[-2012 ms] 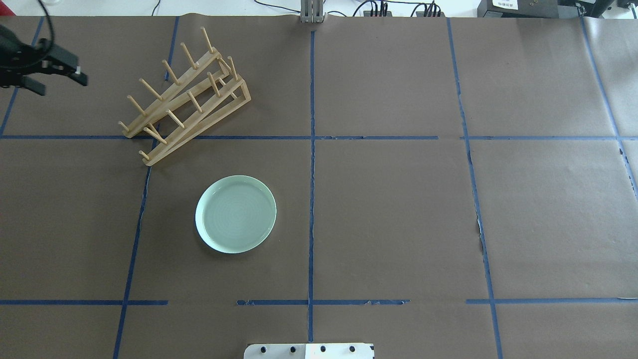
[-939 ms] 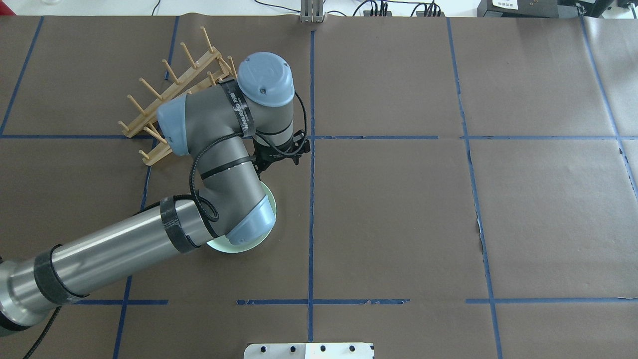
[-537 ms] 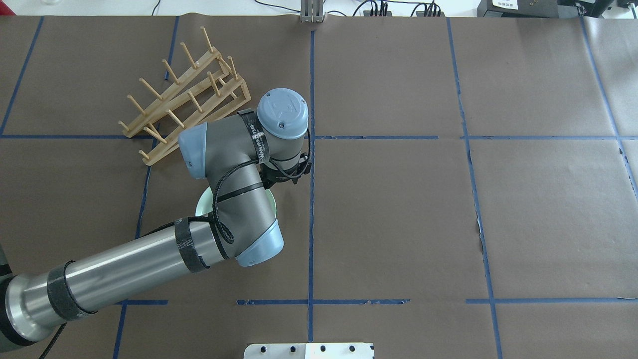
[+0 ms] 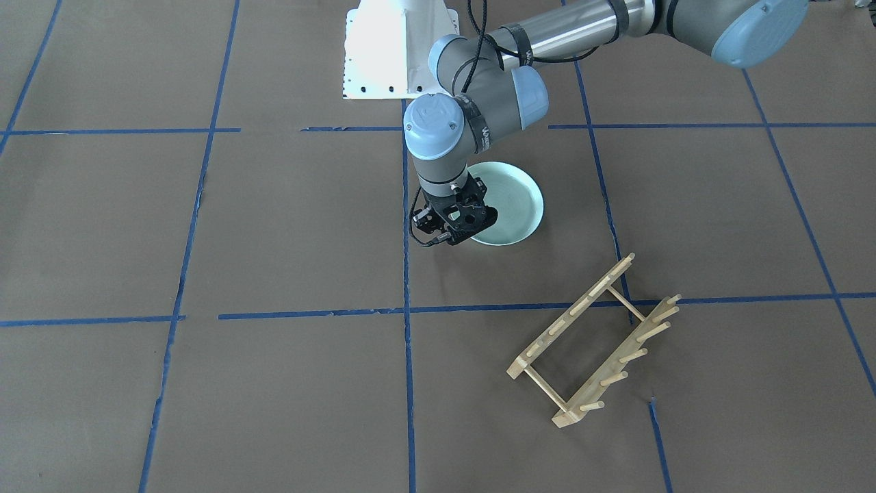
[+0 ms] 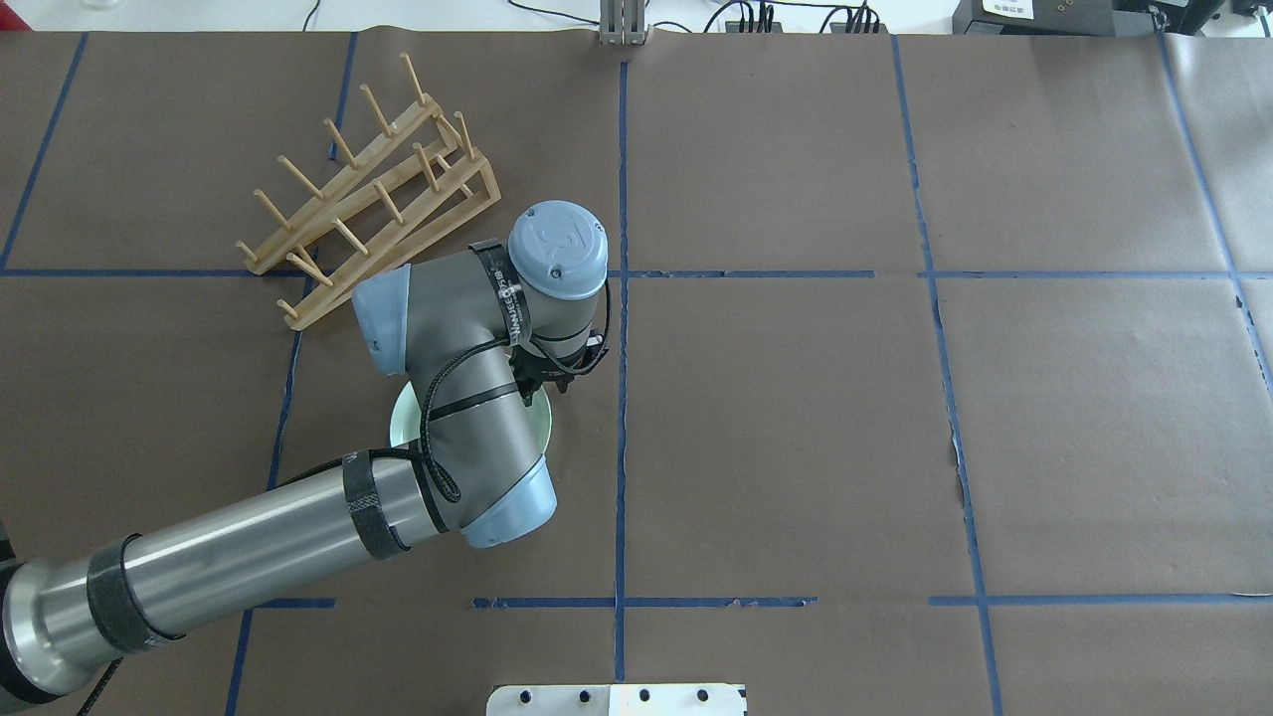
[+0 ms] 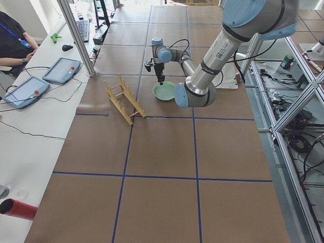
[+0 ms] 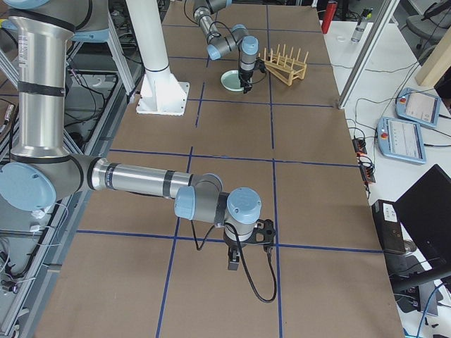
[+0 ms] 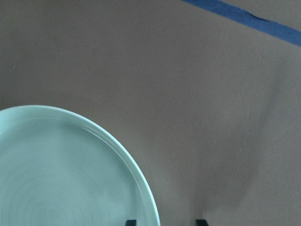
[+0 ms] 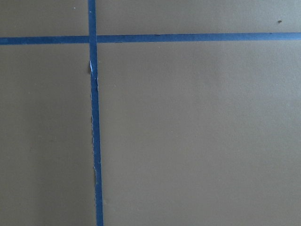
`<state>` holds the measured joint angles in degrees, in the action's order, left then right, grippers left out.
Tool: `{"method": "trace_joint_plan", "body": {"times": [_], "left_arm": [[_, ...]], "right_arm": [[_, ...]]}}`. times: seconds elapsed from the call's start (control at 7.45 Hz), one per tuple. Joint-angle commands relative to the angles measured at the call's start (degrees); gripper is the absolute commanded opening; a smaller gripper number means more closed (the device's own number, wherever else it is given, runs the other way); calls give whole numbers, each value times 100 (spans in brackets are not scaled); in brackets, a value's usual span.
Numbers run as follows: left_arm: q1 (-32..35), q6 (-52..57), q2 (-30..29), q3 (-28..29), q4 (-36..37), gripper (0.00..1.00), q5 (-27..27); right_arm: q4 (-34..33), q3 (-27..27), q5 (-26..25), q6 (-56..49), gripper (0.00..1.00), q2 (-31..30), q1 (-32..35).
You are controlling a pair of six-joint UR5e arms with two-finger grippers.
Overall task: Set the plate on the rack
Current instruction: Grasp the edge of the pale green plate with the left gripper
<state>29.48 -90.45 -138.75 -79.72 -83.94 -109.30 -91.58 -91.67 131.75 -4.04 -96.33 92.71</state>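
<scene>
Left gripper (image 4: 455,222): black, two-fingered, pointing straight down at the plate's edge. Its fingertips (image 8: 130,222) are spread, one over the plate's inside and the other over bare paper, with the rim between them. Whether they touch the plate cannot be told.
Plate (image 4: 514,198): round, pale mint green and glossy, with a low raised rim and faint concentric rings (image 8: 51,188). It lies flat on the bench, partly hidden under the left arm in the overhead view (image 5: 400,423).
Rack (image 4: 571,313): light bare wood, two parallel rails each with a row of round pegs, joined by thin crossbars. It stands slantwise on the bench, well apart from the plate and holding nothing.
Bench (image 4: 274,226): covered in matte brown paper, slightly creased, divided into squares by blue tape (image 9: 92,19) with frayed edges.
Right gripper (image 7: 234,266): dark, hanging low over the paper far from the plate. Whether it is spread or closed cannot be told.
</scene>
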Motion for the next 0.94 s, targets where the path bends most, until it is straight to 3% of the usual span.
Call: {"method": "trace_joint_plan", "body": {"times": [0.0, 0.4, 0.8], "left_arm": [[-4, -7, 6, -61, 0, 0, -38], [22, -69, 23, -438, 0, 0, -187], [678, -304, 6, -1860, -348, 0, -502]], "right_arm": [[0, 0, 0, 0, 100, 0, -7], [0, 0, 0, 0, 100, 0, 2], [0, 0, 0, 0, 100, 0, -7]]}}
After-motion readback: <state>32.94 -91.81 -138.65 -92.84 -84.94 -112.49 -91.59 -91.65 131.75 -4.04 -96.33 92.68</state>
